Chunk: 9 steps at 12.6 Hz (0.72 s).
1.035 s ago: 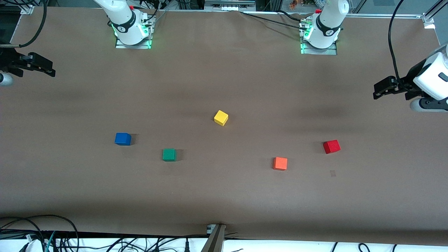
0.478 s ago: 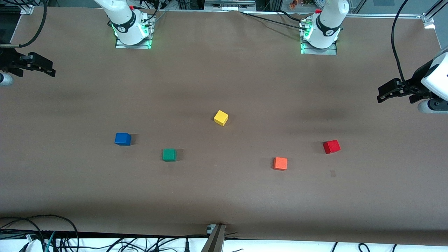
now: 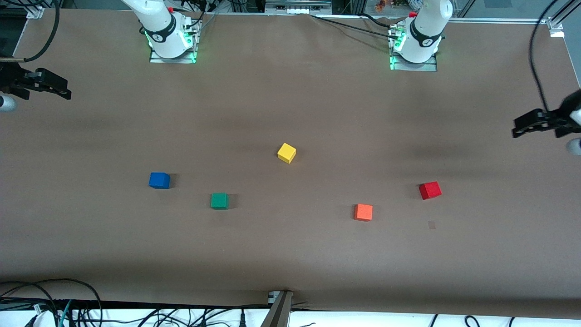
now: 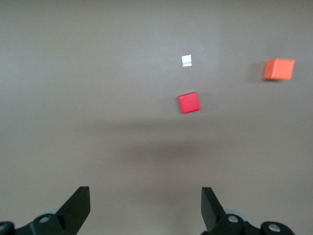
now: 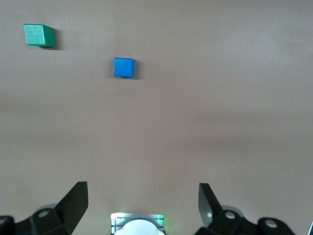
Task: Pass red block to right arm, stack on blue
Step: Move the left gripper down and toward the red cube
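From my console the only thing that has moved is the left gripper [image 3: 517,129]. A second ago it sat at the right edge of the front view, a little above mid-height, with much of its white wrist housing in frame. Half a second ago it had slid slightly lower and toward the edge. Now it is farther right and lower again, near the frame's right border, and the white housing has almost wholly left the picture; only the dark fingers [image 4: 78,208], spread wide, and a sliver of wrist remain.
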Tool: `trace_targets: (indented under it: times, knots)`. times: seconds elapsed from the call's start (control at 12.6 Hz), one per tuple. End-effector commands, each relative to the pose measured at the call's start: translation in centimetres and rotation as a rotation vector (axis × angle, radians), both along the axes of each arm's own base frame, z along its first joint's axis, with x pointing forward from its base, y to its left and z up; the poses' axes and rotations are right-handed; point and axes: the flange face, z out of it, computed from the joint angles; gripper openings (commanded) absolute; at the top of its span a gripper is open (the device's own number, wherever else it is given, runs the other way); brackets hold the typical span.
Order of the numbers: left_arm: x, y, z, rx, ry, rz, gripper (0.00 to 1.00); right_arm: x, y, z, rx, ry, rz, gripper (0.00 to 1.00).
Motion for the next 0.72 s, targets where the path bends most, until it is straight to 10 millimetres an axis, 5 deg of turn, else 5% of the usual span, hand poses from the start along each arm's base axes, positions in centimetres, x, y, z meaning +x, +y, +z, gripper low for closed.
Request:
trace_targets:
  times: [0.0, 0.32, 0.64]
  knots:
    - [0.1, 7.4, -0.9, -0.022, 0.018, -0.182, 1.0, -0.1, -0.1, 0.3, -0.005, 0.003, -0.011, 1.0]
    - [0.6, 16.5, -4.7, -0.056, -0.003, -0.443, 1.0, -0.1, -0.1, 0.2, -0.003, 0.004, -0.011, 1.0]
    - [1.7, 22.8, -12.0, -0.23, -0.109, -0.716, 1.0, -0.1, -0.1, 0.3, -0.003, 0.003, -0.011, 1.0]
